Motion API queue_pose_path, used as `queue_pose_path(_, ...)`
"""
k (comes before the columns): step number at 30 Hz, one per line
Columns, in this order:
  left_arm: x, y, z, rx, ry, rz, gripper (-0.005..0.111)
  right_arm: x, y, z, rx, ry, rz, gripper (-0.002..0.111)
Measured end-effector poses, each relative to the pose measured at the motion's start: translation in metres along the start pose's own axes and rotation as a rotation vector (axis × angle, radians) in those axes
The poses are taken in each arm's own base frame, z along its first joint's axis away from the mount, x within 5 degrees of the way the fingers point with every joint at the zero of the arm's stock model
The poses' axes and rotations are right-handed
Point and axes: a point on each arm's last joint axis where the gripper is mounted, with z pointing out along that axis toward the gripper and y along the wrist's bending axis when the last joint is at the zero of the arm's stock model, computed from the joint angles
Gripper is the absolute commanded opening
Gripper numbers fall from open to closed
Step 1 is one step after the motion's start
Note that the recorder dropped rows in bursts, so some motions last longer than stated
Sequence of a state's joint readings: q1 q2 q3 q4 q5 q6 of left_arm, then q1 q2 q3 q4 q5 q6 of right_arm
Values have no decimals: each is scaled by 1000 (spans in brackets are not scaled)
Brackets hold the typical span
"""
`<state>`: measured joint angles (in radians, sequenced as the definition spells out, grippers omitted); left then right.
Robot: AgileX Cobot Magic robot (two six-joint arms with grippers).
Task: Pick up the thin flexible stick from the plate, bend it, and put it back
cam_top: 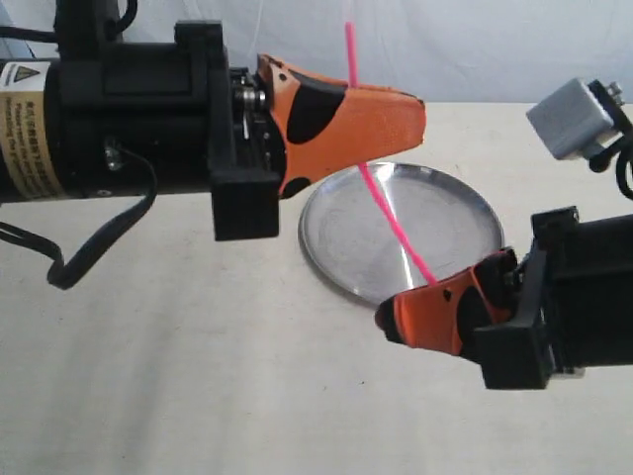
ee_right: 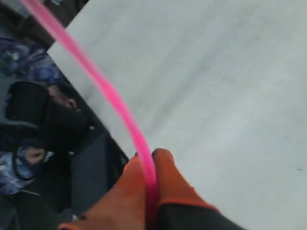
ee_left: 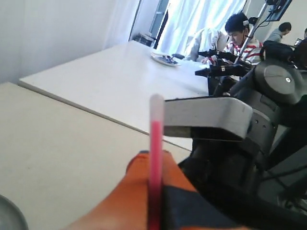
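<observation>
Both pairs of jaws pinch the stick [cam_top: 394, 220], left gripper [cam_top: 391, 111] near its upper end, right gripper [cam_top: 401, 317] at its lower end, bowing it above the plate [cam_top: 460, 213]; bend it harder and I reckon it could spring free and skitter across the tabletop [cam_top: 198, 376].

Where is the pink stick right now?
Centre of the exterior view: the stick spans over the plate, lower end in the right gripper, upper part in the left gripper.

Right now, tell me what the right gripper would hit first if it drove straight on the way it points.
Probably nothing: past the right gripper lies only the table beside the plate; the left gripper seems off that line, though depth is unclear.
</observation>
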<state>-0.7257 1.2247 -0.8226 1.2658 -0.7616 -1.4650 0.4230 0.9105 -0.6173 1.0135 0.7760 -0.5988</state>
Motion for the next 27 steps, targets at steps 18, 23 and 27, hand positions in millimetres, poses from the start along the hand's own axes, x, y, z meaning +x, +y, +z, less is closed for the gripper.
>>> queue_pose_path(18,38,13,-3,-78,189,23,0,-10,25,-25,-53,-67,-198,-1)
queue_pose_path(23,31,10,-2,-55,104,-11,0,1,15,-24,45,80,-187,0)
queue_pose_path(27,27,6,-3,-27,91,5,0,1,7,-21,103,109,-176,23)
